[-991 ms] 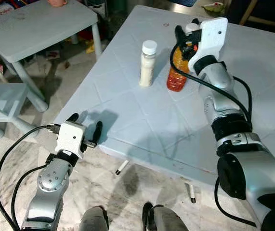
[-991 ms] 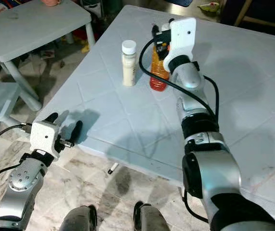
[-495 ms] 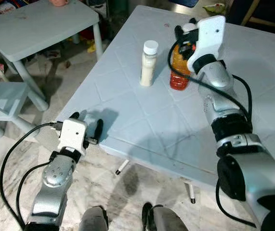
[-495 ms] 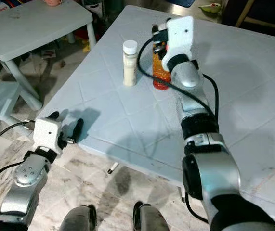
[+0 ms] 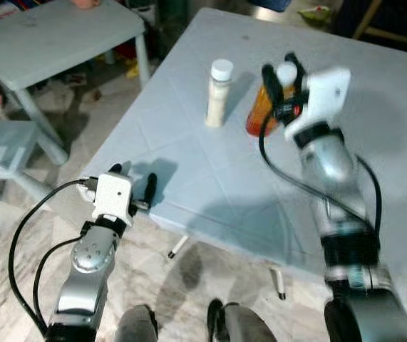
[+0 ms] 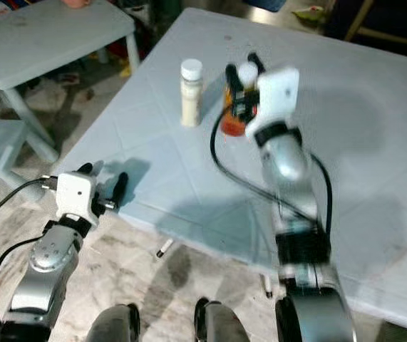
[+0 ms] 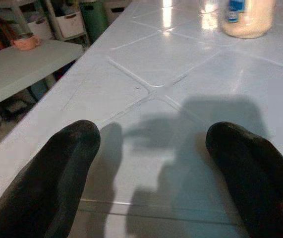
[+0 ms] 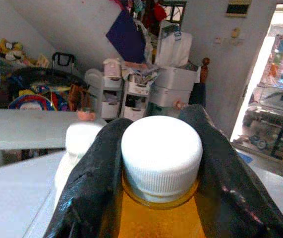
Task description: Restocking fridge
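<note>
The orange-drink bottle [image 5: 262, 114] with a white cap [image 8: 161, 156] stands tilted on the pale blue tiled table [image 5: 210, 182], and the right gripper [image 5: 286, 77] has its two black fingers [image 8: 90, 193] pressed against either side of the bottle's neck, clamped just below the cap. Just beside that bottle, toward the table's left edge, a cream-coloured bottle [image 5: 217, 94] with a white cap stands upright and untouched; a blue label band shows near its base in the left wrist view, but the writing on it is too small to read. No writing can be made out on the orange-drink bottle either. At the near left corner of the same table the left gripper [image 5: 132, 185] hangs just off the edge, its two fingers [image 7: 47, 183] spread well apart with nothing between them, casting a shadow on the tabletop. Left of the big table stands a smaller pale table [image 5: 39, 39], and white table legs with black tips show against the marble floor [image 5: 189, 285] under the big table's near edge.
</note>
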{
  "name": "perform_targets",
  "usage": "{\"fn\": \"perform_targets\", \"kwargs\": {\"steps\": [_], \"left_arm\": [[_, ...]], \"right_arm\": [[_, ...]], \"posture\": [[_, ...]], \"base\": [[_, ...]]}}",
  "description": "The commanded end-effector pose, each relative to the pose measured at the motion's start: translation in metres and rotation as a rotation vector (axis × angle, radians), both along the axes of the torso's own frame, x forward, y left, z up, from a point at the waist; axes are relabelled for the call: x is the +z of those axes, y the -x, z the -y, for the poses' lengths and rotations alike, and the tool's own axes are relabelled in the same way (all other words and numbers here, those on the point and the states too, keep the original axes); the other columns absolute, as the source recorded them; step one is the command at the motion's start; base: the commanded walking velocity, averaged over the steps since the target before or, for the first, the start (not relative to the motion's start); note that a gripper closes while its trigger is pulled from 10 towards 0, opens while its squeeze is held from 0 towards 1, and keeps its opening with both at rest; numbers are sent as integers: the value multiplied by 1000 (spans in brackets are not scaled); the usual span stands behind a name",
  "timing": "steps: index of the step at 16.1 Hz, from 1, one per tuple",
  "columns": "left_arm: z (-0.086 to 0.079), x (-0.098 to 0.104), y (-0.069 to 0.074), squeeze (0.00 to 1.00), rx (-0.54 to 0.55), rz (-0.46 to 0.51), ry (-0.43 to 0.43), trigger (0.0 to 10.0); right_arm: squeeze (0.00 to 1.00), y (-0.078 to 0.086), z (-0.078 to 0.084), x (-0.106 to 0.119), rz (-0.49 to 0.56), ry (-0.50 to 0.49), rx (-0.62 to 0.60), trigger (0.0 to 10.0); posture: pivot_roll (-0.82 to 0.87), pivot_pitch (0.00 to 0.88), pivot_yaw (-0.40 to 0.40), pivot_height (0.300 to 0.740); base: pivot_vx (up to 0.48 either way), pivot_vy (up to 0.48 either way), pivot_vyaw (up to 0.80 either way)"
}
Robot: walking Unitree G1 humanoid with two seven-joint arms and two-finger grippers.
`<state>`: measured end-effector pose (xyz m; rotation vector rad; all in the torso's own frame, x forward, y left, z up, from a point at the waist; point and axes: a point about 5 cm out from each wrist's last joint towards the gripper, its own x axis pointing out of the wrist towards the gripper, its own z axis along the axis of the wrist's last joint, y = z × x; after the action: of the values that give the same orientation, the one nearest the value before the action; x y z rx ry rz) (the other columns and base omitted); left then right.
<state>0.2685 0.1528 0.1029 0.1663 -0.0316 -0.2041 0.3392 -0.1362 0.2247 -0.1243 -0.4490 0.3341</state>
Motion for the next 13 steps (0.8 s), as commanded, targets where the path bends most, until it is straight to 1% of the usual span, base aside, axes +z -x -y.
{"fn": "perform_targets", "kwargs": {"steps": [1,2,3,4,6,9,11,13], "left_arm": [[3,-9,2,0,-8,-38,-4,10000],[4,-12,1,0,-5,-47,4,10000],[4,-13,0,0,-5,-48,4,10000],[4,-13,-2,0,-3,-46,4,10000],[3,-12,-5,0,-2,-40,3,10000],[4,-12,-8,0,-1,-31,4,10000],[7,-13,-8,0,-2,-29,7,10000],[9,-14,-8,0,-2,-27,11,10000]], "right_arm": [[0,4,-7,-22,-101,7,21,10000],[0,12,-12,-31,-129,-55,-15,10000],[0,17,-14,-31,-130,-68,-22,10000],[0,19,-16,-30,-126,-89,-38,10000],[0,21,-17,-32,-150,-146,-65,10000],[0,17,-15,-18,-100,-114,-55,10000],[0,14,-16,-13,-89,-110,-52,10000],[0,12,-19,-9,-82,-115,-38,10000]], "posture": [[101,132,-42,740],[98,118,-40,740],[98,118,-40,740],[97,106,-36,740],[94,95,-39,740],[89,78,-50,740],[95,70,-58,740],[99,65,-61,740]], "base": [[-259,0,0],[-289,0,0],[-292,0,0],[-289,0,0],[-291,0,0],[-291,0,0],[-289,0,0],[-287,0,0]]}}
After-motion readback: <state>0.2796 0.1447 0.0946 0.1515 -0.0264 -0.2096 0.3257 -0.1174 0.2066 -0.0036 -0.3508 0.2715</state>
